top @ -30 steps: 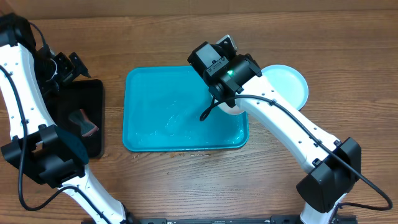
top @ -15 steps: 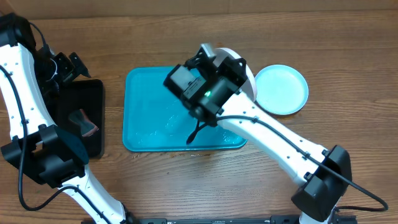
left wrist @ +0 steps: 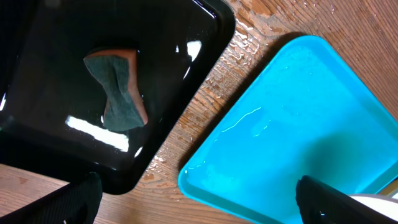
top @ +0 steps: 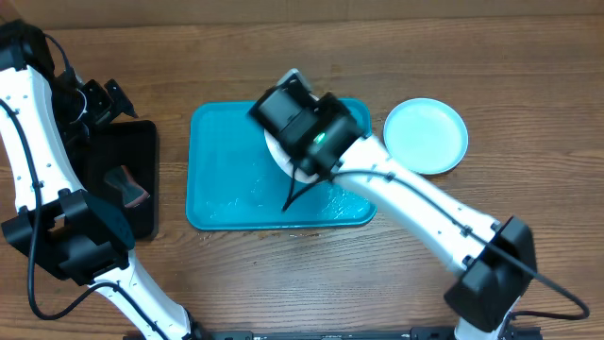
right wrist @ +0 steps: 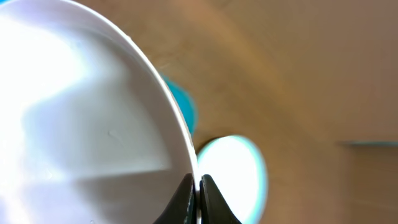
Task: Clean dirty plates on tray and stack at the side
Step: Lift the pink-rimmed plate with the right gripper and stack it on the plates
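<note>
My right gripper (right wrist: 198, 194) is shut on the rim of the white plate (right wrist: 81, 118) and holds it tilted above the teal tray (top: 222, 175). In the overhead view the arm hides most of that plate (top: 276, 154). The light blue plate (top: 427, 135) lies on the table right of the tray and shows blurred in the right wrist view (right wrist: 233, 171). The yellow-green plate is out of view. My left gripper (left wrist: 198, 208) is open and empty above the gap between the black tray and the teal tray (left wrist: 298, 124).
A narrow black tray (top: 118, 156) at the left holds a sponge (left wrist: 117, 90) in a film of water. The wood between the two trays (left wrist: 205, 93) is wet. The teal tray holds a little water.
My right arm has swung left from the tray's right edge to over the tray's middle, carrying the white plate. The left arm has not moved.
</note>
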Available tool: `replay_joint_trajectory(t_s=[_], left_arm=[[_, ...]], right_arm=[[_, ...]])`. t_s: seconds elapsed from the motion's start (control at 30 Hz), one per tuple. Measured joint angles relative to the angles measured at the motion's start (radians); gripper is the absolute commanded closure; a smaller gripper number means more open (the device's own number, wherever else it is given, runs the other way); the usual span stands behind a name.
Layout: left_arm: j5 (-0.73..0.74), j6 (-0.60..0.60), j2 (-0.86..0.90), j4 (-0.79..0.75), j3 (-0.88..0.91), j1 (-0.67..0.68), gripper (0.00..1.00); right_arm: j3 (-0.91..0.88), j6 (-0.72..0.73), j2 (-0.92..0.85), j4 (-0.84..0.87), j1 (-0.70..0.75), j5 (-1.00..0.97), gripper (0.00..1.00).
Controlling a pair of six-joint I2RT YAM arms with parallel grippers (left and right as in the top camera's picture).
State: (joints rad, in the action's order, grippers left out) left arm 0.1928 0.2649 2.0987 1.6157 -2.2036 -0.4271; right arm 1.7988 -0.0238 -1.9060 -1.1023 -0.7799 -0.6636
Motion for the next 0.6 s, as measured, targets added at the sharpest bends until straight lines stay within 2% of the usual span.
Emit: replay_joint_trajectory(t_s=[0.13, 0.4, 0.6], left_arm=[[0.002, 0.000, 0.000, 0.000, 0.000, 0.000, 0.00], [0.002, 0.000, 0.000, 0.000, 0.000, 0.000, 0.00], [0.002, 0.000, 0.000, 0.000, 0.000, 0.000, 0.00]], right_arm=[[-0.019, 0.047, 0.000, -0.033, 0.168, 0.192, 0.96], [-0.021, 0.136, 0.000, -0.109, 0.645, 0.553, 0.96], [-0.064, 0.153, 0.000, -0.108, 0.864, 0.655, 0.96]])
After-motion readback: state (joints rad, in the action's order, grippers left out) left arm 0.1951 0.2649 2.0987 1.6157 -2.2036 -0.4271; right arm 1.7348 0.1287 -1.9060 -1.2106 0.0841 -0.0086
